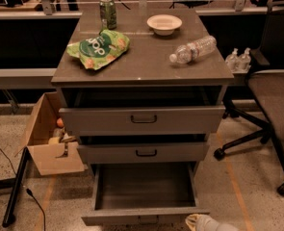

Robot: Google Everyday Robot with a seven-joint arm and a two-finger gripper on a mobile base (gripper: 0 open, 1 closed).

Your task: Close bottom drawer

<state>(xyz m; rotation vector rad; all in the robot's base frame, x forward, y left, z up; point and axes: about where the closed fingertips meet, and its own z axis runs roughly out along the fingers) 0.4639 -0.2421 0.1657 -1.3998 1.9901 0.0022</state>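
Note:
The bottom drawer (144, 187) of the grey cabinet is pulled far out. Its plain grey tray is empty, and its front panel (132, 218) with a small dark handle sits at the lower edge of the view. My gripper (204, 222) shows as a pale shape at the bottom edge, overlapping the drawer front's right end. Most of it is cut off by the frame. The middle drawer (141, 153) and top drawer (142, 120) are each out a little.
On the cabinet top (146, 66) lie a green chip bag (99, 48), a soda can (108, 12), a white bowl (164, 23) and a water bottle (194, 49). A cardboard box (47, 138) stands at the left and an office chair (271, 105) at the right.

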